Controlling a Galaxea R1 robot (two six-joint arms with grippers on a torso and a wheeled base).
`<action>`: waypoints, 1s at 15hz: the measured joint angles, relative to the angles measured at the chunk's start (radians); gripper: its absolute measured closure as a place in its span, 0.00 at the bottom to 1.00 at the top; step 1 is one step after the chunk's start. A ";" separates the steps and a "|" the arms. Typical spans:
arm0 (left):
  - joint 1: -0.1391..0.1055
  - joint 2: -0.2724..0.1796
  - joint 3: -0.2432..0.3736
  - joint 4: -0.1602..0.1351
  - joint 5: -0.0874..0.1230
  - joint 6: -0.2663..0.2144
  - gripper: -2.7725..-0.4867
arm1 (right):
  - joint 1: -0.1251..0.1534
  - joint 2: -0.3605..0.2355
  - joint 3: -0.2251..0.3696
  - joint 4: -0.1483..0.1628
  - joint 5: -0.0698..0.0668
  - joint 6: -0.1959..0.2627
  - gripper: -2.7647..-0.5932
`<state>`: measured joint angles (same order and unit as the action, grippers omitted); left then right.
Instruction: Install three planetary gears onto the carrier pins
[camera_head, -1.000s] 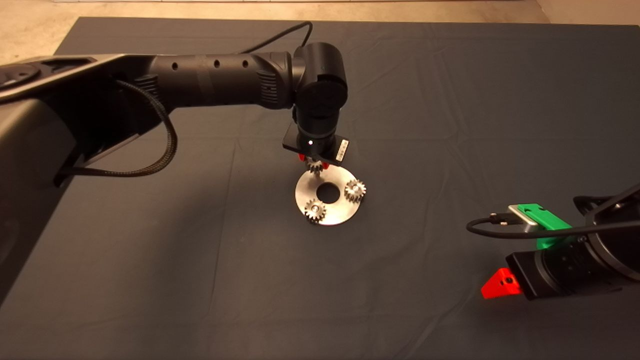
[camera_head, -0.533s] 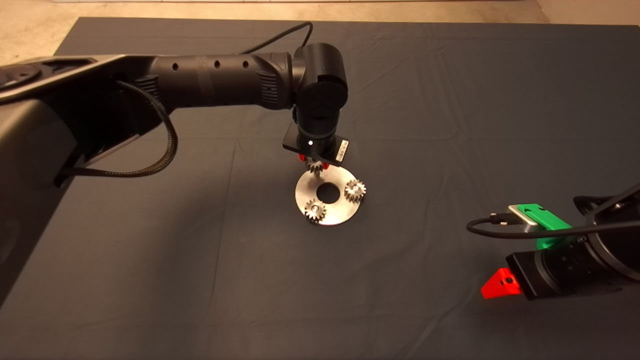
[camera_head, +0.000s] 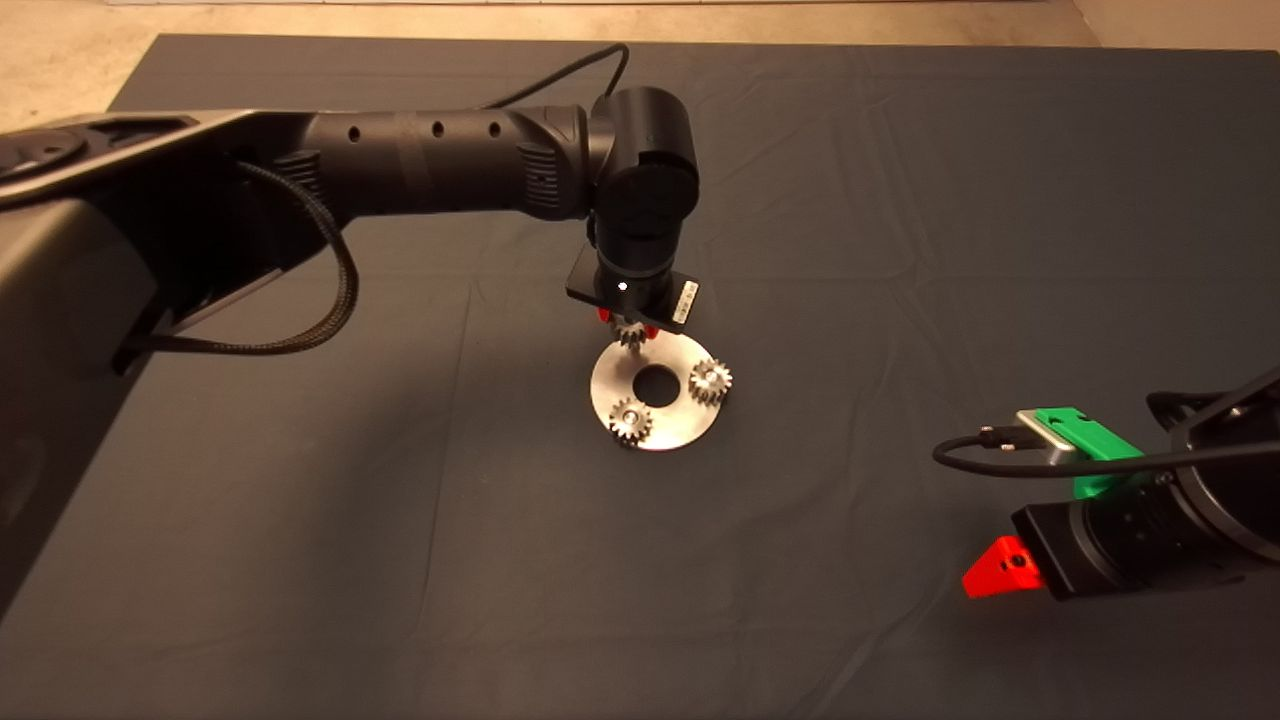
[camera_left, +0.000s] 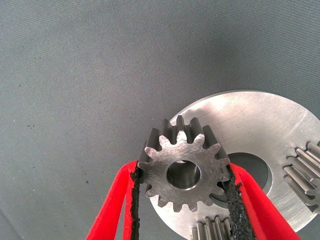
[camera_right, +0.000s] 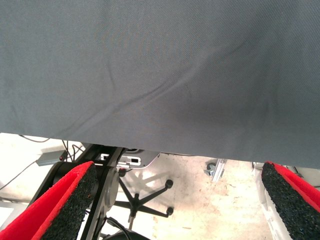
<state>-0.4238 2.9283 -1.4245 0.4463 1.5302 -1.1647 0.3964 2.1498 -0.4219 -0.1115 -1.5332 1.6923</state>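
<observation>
The shiny carrier disc (camera_head: 668, 428) lies mid-mat. Two planetary gears (camera_head: 710, 380) (camera_head: 631, 421) sit on its pins, their pin tops showing in the centre holes. My left gripper (camera_head: 628, 330) hangs over the disc's far edge, shut on the third gear (camera_left: 184, 172); black pads (camera_left: 134, 200) press its teeth on both sides. Through this gear's hole no pin top shows. I cannot tell if the gear touches the disc. Parts of the other gears (camera_left: 305, 172) (camera_left: 215, 231) show beside the fingers. My right gripper (camera_head: 1000, 570) is parked open at the lower right.
Dark wrinkled mat (camera_head: 900, 200) all around the disc. The right wrist view shows the mat's edge (camera_right: 150, 135) and, beyond it, floor with a chair base (camera_right: 142, 200) and cables.
The left arm has shifted very slightly; the held gear stays over the same spot on the disc. The right arm has not moved.
</observation>
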 joint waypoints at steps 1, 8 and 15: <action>0.000 0.000 0.000 0.000 0.000 0.000 0.81 | 0.000 0.000 0.000 0.000 0.000 0.000 0.14; 0.000 0.000 0.000 0.000 0.000 0.000 0.81 | -0.011 0.000 0.000 0.000 0.000 0.000 0.14; 0.000 0.000 0.000 0.000 0.000 -0.001 0.81 | -0.012 0.000 0.000 0.000 0.000 0.000 0.14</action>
<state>-0.4238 2.9283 -1.4245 0.4460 1.5299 -1.1655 0.3847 2.1498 -0.4219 -0.1115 -1.5334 1.6923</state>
